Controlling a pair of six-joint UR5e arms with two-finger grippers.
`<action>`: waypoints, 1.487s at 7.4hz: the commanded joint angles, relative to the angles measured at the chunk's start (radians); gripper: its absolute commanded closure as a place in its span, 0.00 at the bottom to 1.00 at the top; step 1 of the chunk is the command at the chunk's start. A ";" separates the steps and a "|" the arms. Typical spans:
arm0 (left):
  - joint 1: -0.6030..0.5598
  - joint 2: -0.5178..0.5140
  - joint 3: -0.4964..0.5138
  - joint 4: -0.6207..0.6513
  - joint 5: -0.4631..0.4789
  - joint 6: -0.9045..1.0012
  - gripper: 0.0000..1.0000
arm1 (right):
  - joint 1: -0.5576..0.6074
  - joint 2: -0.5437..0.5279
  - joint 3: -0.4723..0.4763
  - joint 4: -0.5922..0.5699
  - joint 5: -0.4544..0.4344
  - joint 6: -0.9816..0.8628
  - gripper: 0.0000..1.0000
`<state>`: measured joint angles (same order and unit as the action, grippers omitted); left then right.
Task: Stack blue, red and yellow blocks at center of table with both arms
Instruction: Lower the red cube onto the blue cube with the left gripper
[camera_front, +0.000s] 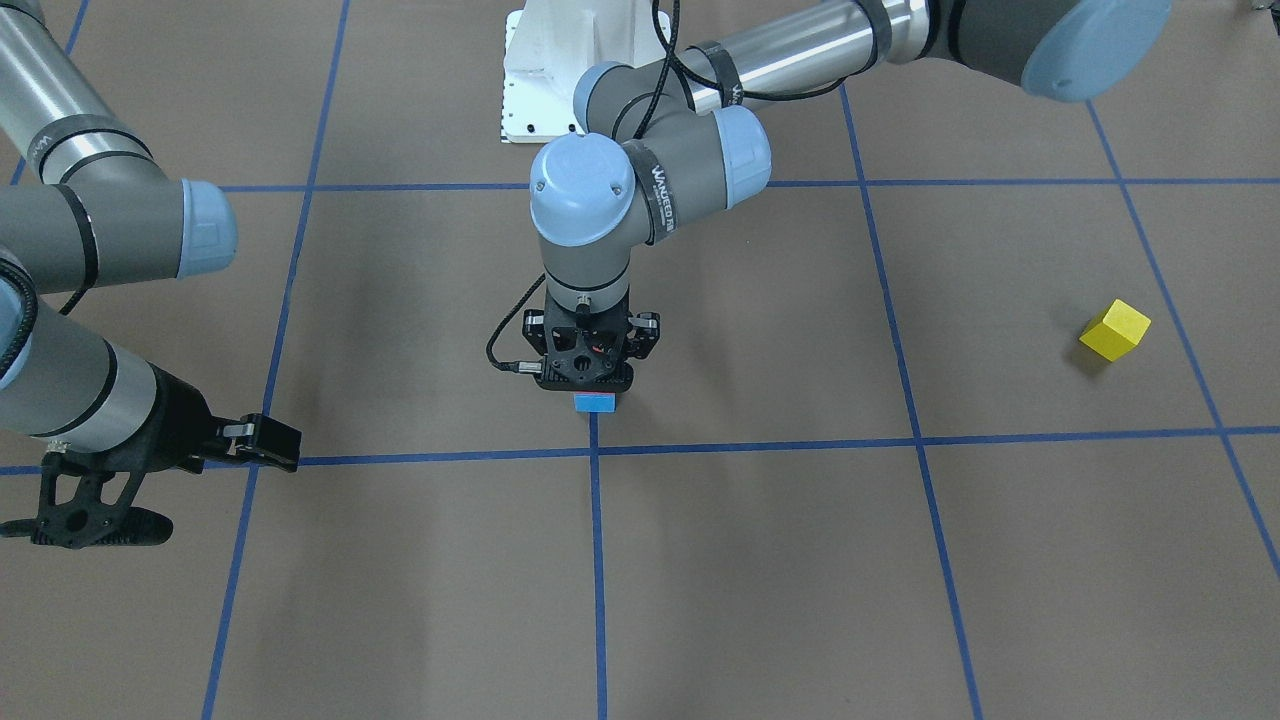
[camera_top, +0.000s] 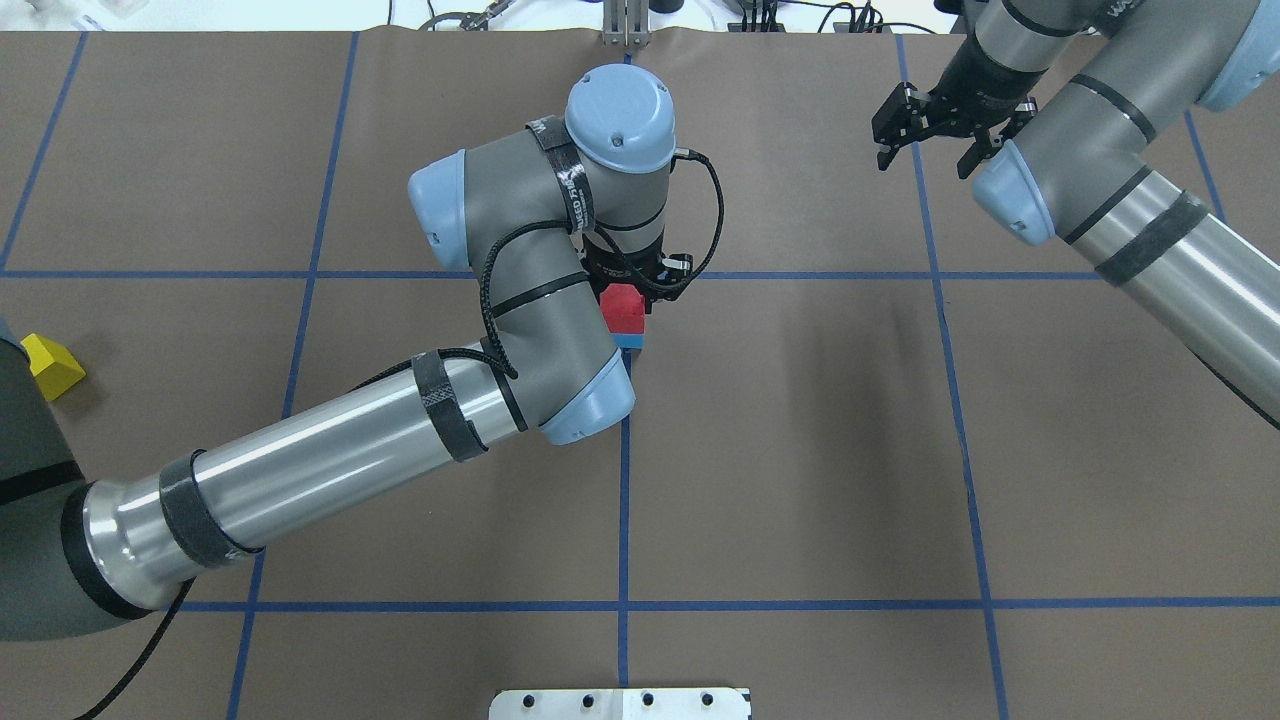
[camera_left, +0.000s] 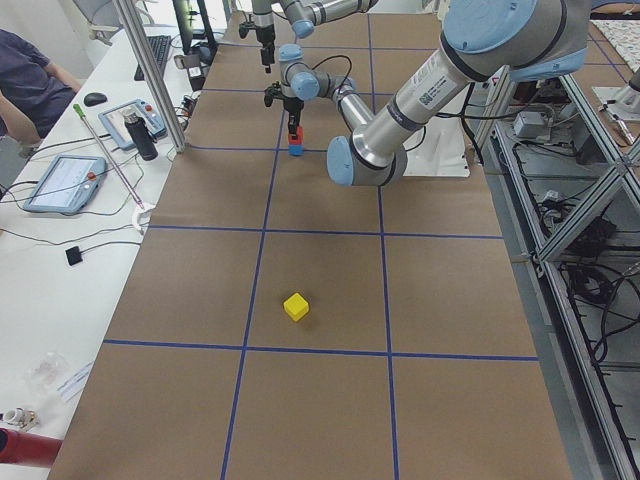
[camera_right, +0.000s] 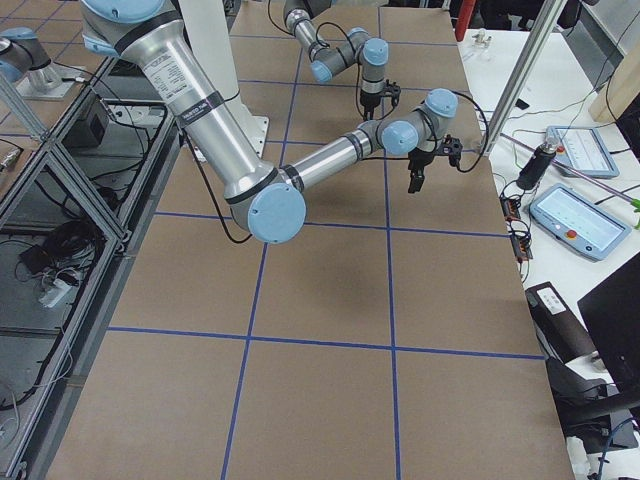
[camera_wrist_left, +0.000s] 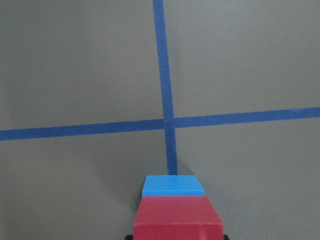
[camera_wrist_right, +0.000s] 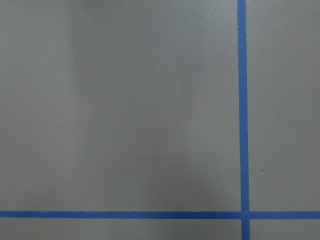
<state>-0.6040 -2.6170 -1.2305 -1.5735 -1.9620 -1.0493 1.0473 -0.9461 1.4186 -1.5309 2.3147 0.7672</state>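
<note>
Two blocks meet beside the centre crossing (camera_wrist_left: 169, 121): left tool (camera_front: 592, 386) grips red block (camera_top: 622, 303) atop blue block (camera_front: 594, 403) (for alignment); right tool (camera_top: 925, 160), jaws apart, hangs clear; yellow block (camera_front: 1114, 330) lies well apart.

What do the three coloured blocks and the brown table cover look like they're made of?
The red block, blue block and yellow block look like painted wood or dense foam: flat matte colour, crisp edges, no glare; which one, I cannot tell. The table cover looks like brown paper or card: dull, uniform, marked with blue tape lines.
</note>
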 joint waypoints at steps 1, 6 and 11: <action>0.000 0.000 0.000 0.001 0.008 -0.001 0.64 | 0.000 -0.002 0.000 0.000 0.000 -0.002 0.01; 0.000 0.002 0.000 -0.008 0.014 -0.001 0.00 | 0.002 0.000 0.000 0.000 0.000 -0.002 0.01; -0.123 0.029 -0.133 0.035 -0.064 0.002 0.00 | 0.011 0.001 0.008 -0.002 0.003 -0.005 0.01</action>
<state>-0.6791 -2.6107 -1.3127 -1.5614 -1.9831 -1.0523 1.0564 -0.9460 1.4251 -1.5312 2.3172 0.7637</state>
